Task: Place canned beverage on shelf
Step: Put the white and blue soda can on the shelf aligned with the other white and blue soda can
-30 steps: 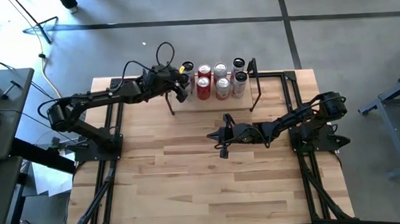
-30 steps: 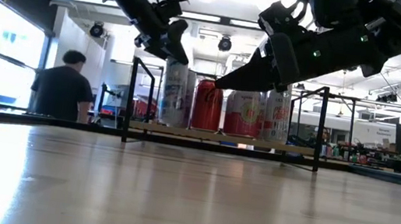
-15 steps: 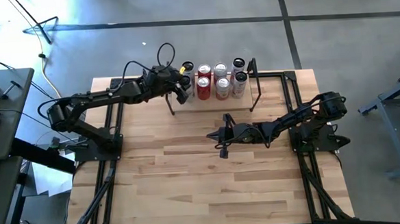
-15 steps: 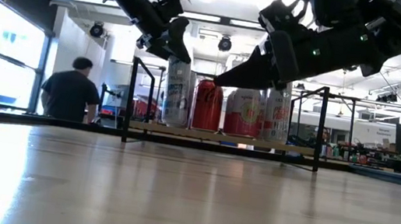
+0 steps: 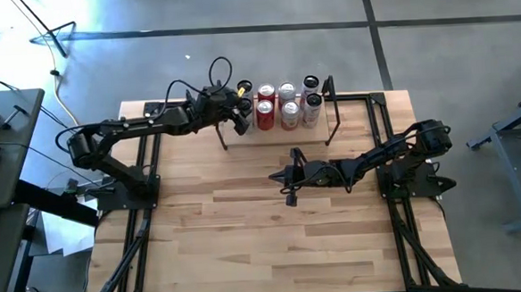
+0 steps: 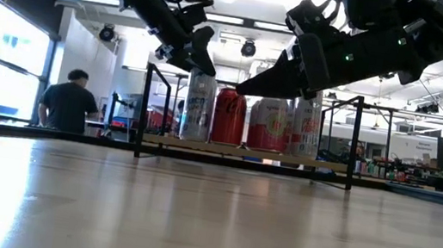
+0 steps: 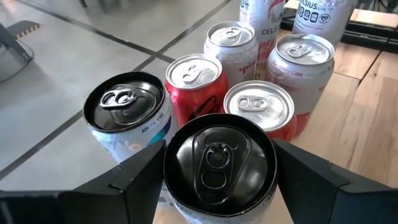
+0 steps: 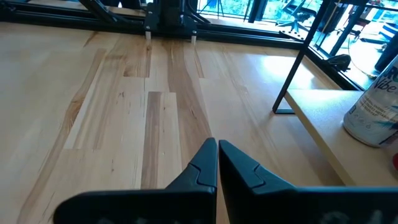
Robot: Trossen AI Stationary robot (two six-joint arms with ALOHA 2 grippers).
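Left pincer (image 7: 217,186) straddles a black-topped can (image 7: 219,163), fingers parted, not yet gripping, at the shelf's (image 5: 318,130) nine-o'clock end beside the other cans (image 5: 287,107). Right pincer (image 8: 217,163), clenched and empty, hovers over the surface (image 5: 274,226) at centre.

Grey concrete floor (image 5: 262,7), bright window (image 6: 6,59), ceiling lights, and perhaps desks behind.
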